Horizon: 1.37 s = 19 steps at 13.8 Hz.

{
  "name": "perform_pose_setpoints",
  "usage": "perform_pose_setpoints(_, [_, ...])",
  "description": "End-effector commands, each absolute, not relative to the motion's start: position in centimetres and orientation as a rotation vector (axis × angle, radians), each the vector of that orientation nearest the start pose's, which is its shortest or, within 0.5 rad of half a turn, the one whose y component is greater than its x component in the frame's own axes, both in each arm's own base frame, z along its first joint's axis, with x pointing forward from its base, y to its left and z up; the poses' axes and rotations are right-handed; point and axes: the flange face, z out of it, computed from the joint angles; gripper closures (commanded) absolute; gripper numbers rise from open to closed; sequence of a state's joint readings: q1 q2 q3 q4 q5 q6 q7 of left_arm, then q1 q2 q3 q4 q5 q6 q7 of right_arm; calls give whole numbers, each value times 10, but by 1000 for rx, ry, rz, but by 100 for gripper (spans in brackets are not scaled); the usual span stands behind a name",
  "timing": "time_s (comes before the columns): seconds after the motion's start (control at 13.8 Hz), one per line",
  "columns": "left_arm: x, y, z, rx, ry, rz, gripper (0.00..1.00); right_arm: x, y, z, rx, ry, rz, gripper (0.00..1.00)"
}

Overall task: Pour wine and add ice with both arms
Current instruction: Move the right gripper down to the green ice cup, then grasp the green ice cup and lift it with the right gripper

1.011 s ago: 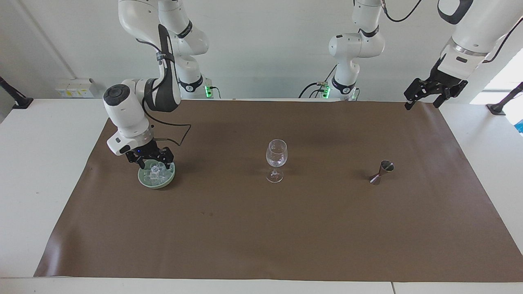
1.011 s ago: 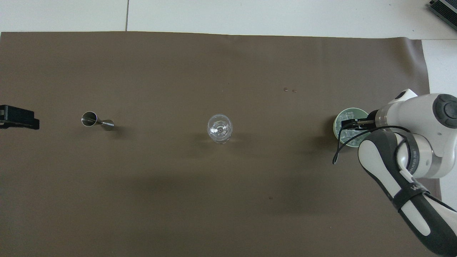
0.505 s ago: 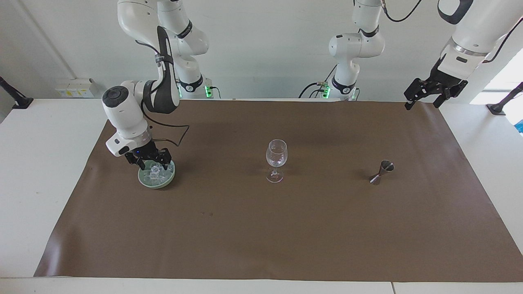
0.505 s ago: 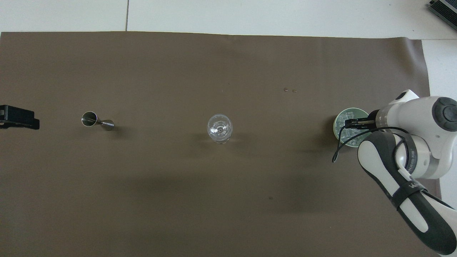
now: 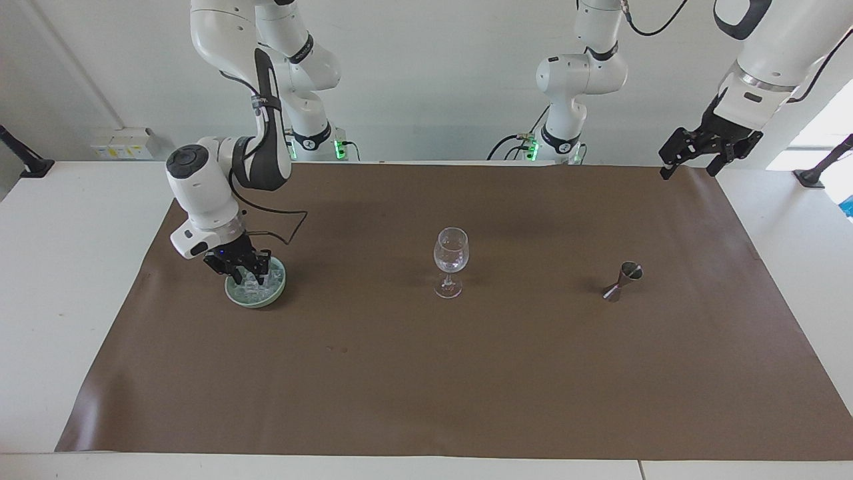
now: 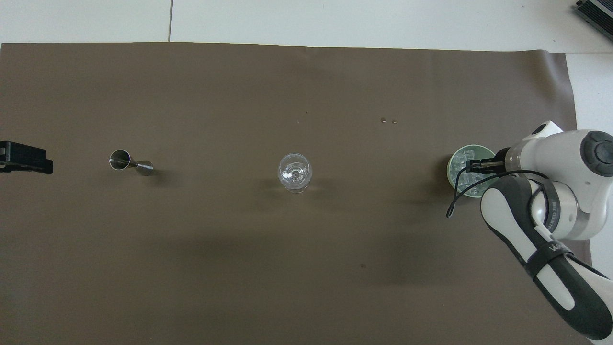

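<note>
My right claw (image 5: pixel 245 269) is down in the pale green dish (image 5: pixel 233 295), its fingers drawn narrow among the ice (image 5: pixel 256 285); whether a cube is truly caught between them I cannot tell. The dish sits on the brown mat (image 5: pixel 426 373) toward my right arm's end of the desk (image 5: pixel 66 267). The wine glass (image 5: pixel 450 261) stands upright mid-mat, well apart from the dish. A metal jigger (image 5: pixel 622 281) stands upright toward my left arm's end. My left claw (image 5: pixel 689 168) waits with fingers spread wide, raised over the mat there.
</note>
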State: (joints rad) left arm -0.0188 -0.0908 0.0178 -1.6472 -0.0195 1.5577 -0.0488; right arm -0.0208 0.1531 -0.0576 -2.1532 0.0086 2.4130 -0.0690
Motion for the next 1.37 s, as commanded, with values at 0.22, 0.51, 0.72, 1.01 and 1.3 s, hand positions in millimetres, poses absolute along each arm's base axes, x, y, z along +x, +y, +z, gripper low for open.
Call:
perform_pose_setpoints(0.22, [516,1,636,-3155,-77,-9,0,564,-46,337,-3150,41,-156,73])
perform_pose_setpoints(0.51, [516,0,636,-3155,-75,-9,0,565,-44,341,-3149,36,-140,82])
perform_pose_setpoints(0.72, [516,1,636,-3155,-77,-9,0,568,-42,355,-3147,33,-116,100])
perform_pose_setpoints(1.01, [516,1,636,-3155,-77,-9,0,575,-38,403,-3142,60,-120,100])
perform_pose_setpoints(1.3, [516,0,636,-3155,-75,-9,0,570,5,456,-3116,152,-219,100])
